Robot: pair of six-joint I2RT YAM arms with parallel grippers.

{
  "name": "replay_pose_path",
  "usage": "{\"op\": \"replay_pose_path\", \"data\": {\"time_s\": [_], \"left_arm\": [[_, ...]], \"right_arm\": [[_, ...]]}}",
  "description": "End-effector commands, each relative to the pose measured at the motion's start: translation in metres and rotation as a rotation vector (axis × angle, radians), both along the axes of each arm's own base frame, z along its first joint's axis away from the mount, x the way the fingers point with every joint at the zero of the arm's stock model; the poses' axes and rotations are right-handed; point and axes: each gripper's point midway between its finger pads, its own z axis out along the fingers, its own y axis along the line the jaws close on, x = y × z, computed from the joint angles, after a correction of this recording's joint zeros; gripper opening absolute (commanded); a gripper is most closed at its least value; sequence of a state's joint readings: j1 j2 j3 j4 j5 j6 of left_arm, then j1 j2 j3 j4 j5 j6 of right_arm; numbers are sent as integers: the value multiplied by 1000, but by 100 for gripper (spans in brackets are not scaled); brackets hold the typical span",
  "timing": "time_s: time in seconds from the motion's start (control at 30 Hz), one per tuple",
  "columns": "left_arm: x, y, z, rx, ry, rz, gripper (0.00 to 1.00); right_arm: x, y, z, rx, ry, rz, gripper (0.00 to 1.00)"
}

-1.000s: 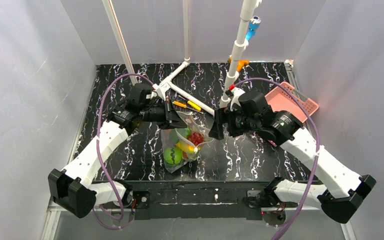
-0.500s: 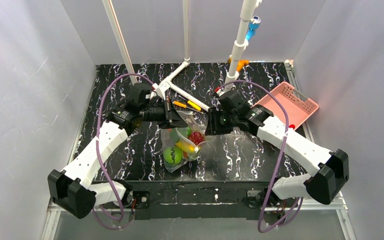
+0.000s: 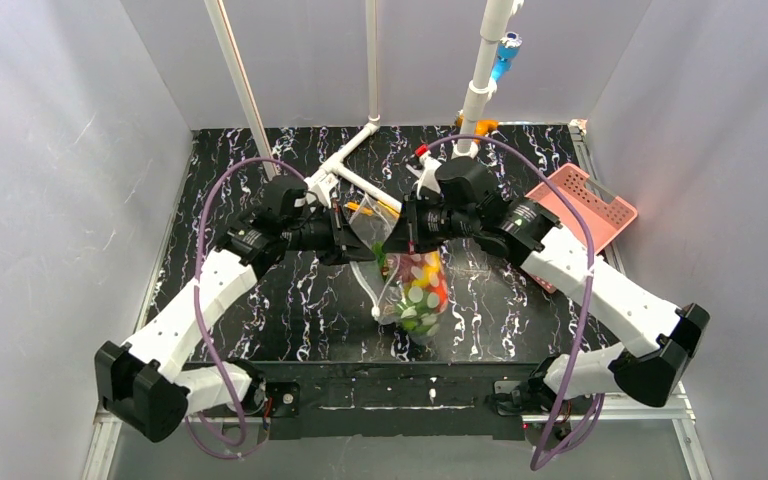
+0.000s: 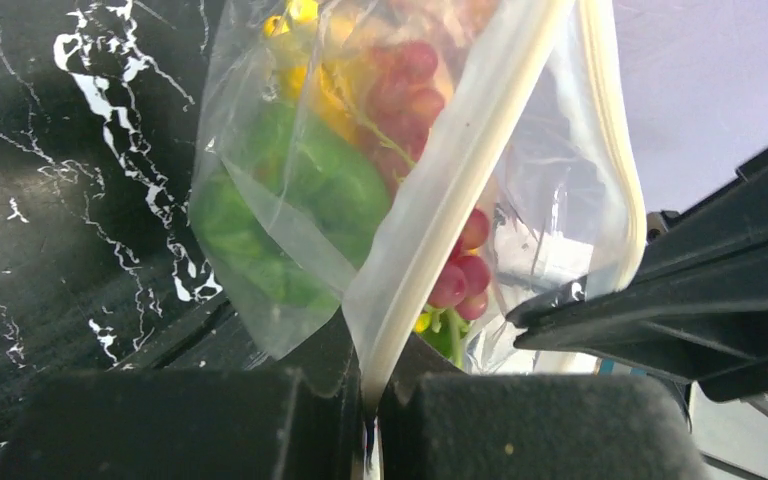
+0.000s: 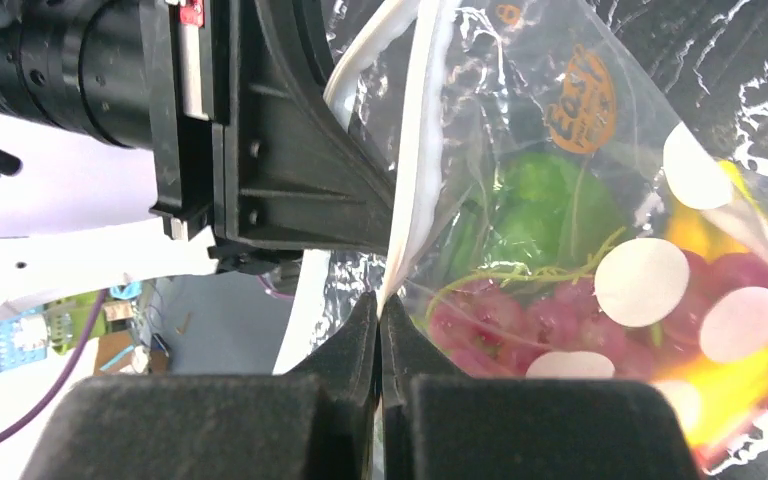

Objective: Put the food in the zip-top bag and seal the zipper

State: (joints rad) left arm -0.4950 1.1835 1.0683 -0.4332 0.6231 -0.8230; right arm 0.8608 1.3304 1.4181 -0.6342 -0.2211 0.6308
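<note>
The dotted clear zip-top bag [image 3: 418, 295] hangs above the table's middle, held up by its mouth edges between both grippers. Inside lies the food: a green round piece [image 4: 300, 200], dark red grapes [image 5: 520, 320] and yellow and orange pieces [image 3: 438, 290]. My left gripper [image 3: 368, 250] is shut on the zipper [image 4: 460, 190], pinching the white strip at its fingertips [image 4: 372, 375]. My right gripper [image 3: 391, 243] is shut on the opposite mouth edge [image 5: 415, 150], close to the left one. The strip's two sides stand apart above the left jaws.
A pink perforated basket [image 3: 585, 205] leans at the right edge. A white pipe frame [image 3: 340, 170] lies at the back with small yellow and orange-handled tools [image 3: 365, 208] beside it. An upright white pipe [image 3: 475, 90] stands behind the right arm.
My right gripper moved left to the bag's mouth and shut on its edge. The bag swung right, and now hangs between both grippers.
</note>
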Motion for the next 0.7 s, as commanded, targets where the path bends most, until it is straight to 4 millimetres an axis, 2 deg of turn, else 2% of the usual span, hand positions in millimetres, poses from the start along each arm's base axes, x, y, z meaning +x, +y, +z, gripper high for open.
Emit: {"op": "replay_pose_path", "data": {"time_s": [0.0,0.1,0.17,0.23,0.33,0.47,0.57,0.67], "left_arm": [[-5,4,18,-24,-80,66,0],[-5,6,-26,62,48,77,0],[-12,-2,-42,63,141,18,0],[-14,-3,-43,55,137,24,0],[-12,7,-34,51,53,88,0],[-14,16,-43,105,56,108,0],[-15,17,-50,104,69,120,0],[-18,19,-53,95,69,133,0]], "right_arm": [[-1,11,16,87,-20,12,1],[9,17,-28,-4,14,10,1],[8,22,-40,-31,47,37,1],[5,26,-32,-15,38,58,1],[3,28,-13,44,-33,68,1],[3,31,-19,24,-19,86,7],[1,32,-21,9,0,102,18],[1,25,-14,2,-27,88,39]]}}
